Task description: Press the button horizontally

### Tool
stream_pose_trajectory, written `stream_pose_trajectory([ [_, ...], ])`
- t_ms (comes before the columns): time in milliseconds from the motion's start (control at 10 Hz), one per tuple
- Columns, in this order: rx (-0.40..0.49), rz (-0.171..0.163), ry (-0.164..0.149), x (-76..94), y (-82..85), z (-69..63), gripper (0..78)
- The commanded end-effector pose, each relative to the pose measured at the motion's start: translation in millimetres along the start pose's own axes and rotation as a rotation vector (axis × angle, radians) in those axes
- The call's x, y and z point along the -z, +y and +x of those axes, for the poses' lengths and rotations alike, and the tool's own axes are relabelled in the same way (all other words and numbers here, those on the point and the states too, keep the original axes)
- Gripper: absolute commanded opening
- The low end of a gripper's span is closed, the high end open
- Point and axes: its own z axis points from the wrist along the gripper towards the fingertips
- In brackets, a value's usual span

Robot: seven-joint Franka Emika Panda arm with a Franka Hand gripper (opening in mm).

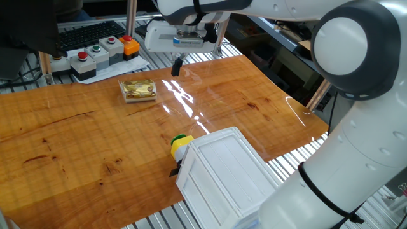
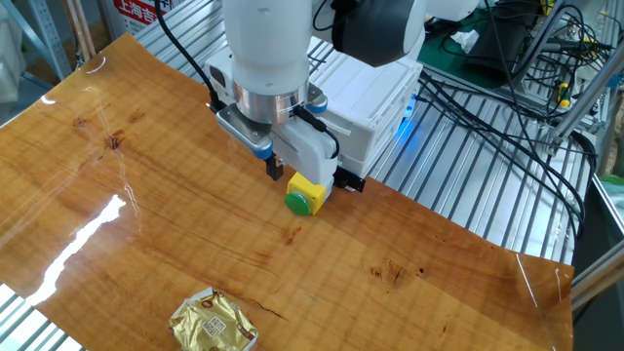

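Note:
The button (image 1: 180, 145) is a small yellow block with a green round cap, lying on its side on the wooden table (image 1: 63, 133). It sits against the far-left corner of the white plastic box (image 1: 226, 172), with its cap facing away from the box. It also shows in the other fixed view (image 2: 305, 194), cap towards the camera. My gripper (image 1: 177, 66) hangs in the air above the table, well apart from the button. Its black fingers show as one narrow tip, shut on nothing. In the other fixed view the gripper (image 2: 276, 169) shows just left of the button.
A gold foil packet (image 1: 138, 90) lies on the far left part of the table, also seen in the other fixed view (image 2: 213, 325). Grey boxes with red, green and orange buttons (image 1: 105, 51) and a keyboard (image 1: 89, 35) stand behind the table. Cables (image 2: 507, 107) lie beyond the white box (image 2: 375, 107).

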Motion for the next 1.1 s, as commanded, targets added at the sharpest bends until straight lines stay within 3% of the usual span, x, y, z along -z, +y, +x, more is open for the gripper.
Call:
stream_pose_trajectory([
  [100,0.044,-0.001,0.001,1.4,0.0,-0.5,0.0],
  [600,0.036,0.008,0.029,-5.3,5.0,-2.5,0.0],
  [1100,0.034,0.032,0.033,-32.8,12.4,-12.7,0.0],
])
